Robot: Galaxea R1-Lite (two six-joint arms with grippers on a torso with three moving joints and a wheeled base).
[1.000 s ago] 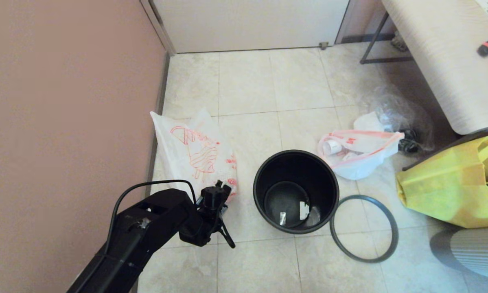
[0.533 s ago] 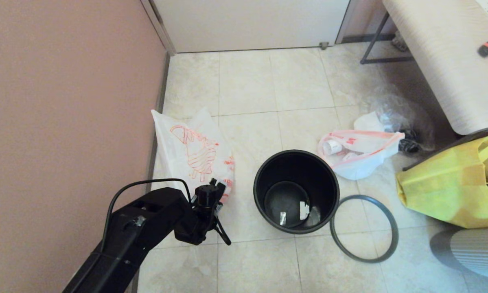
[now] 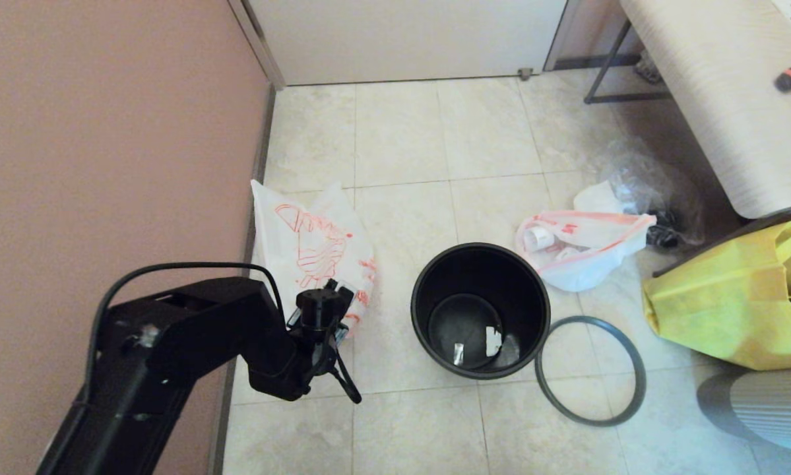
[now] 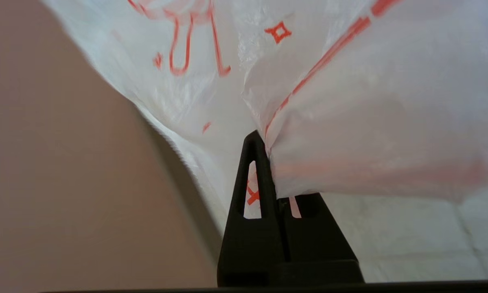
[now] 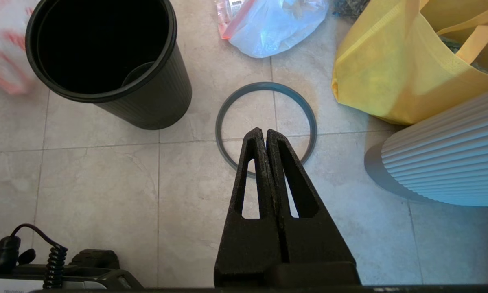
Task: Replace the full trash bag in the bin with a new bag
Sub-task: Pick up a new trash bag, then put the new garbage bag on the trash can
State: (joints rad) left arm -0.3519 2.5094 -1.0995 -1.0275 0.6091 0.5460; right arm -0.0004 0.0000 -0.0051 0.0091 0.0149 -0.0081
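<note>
I have the left claw [image 4: 268,162] pinched tight on a fold of the new bag [image 3: 316,251], which hangs by the wall, left of the bin [image 3: 479,310]. The full trash bag [image 3: 583,254] already lies on the floor beyond the bin, and the hoop rim [image 3: 590,369] rests flat beside it. Lining the bin and refitting the hoop remain, I judge. The right claw [image 5: 265,140], pressed closed on nothing, is held back, pointing toward the hoop. Count: one bin, one hoop, two white bags.

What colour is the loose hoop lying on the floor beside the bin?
Dark grey hoop, clearest in the right wrist view.
</note>
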